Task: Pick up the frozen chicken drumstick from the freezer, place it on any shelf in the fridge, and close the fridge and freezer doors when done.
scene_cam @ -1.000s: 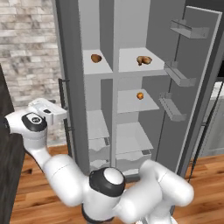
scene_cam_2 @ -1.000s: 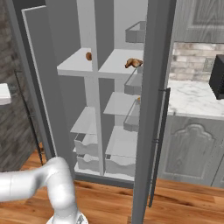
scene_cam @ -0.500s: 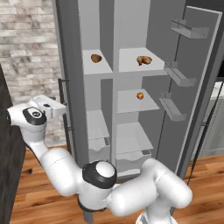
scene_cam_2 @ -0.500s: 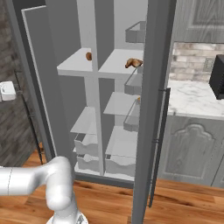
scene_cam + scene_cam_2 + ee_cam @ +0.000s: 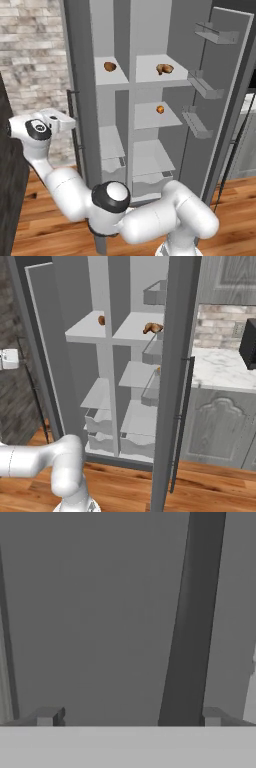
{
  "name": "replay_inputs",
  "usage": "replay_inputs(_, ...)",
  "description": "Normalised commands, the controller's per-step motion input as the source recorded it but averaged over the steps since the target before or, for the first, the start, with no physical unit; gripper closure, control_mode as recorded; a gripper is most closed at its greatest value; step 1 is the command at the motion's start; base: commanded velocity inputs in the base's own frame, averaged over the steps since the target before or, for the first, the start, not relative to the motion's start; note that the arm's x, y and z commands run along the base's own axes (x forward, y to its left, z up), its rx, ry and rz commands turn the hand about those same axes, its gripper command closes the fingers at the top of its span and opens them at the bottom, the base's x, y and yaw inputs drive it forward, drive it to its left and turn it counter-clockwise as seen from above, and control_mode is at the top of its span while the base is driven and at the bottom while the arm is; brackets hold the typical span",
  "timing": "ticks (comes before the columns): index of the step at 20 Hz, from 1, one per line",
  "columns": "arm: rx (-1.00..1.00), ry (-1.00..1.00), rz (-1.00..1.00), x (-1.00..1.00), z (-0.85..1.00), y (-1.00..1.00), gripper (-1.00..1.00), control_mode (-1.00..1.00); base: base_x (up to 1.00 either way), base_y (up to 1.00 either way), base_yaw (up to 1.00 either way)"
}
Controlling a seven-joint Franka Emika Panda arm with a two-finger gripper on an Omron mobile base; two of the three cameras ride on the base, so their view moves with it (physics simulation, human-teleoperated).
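Drumstick [image 5: 164, 68] lies on the fridge's top shelf [image 5: 150, 75] at one o'clock in our left base view, so we judge only door-closing remains. In our hand view the gripper [image 5: 128, 718] has fingers spread, empty, facing the freezer door [image 5: 90, 612], its dark handle [image 5: 192, 622] at one o'clock.

Both doors stand open; compartment fronts unobstructed. Freezer door [image 5: 75, 75] stands edge-on just beside the gripper [image 5: 67, 122], its handle [image 5: 75, 131] close by. Fridge door [image 5: 220, 95] bins [image 5: 205, 85] project toward the fridge shelf [image 5: 159, 75] on the right.
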Motion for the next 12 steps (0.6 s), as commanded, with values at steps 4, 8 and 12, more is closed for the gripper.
replay_inputs(4,0.0,0.0,0.0,0.23,0.0,-0.98,-1.0,-1.0,0.0,0.0,0.0)
replay_inputs(8,0.0,-0.01,0.0,0.07,0.0,-1.0,-1.0,-1.0,0.0,0.0,0.0)
replay_inputs(12,0.0,-0.01,0.01,0.18,0.0,-1.0,-1.0,-1.0,0.0,0.0,0.0)
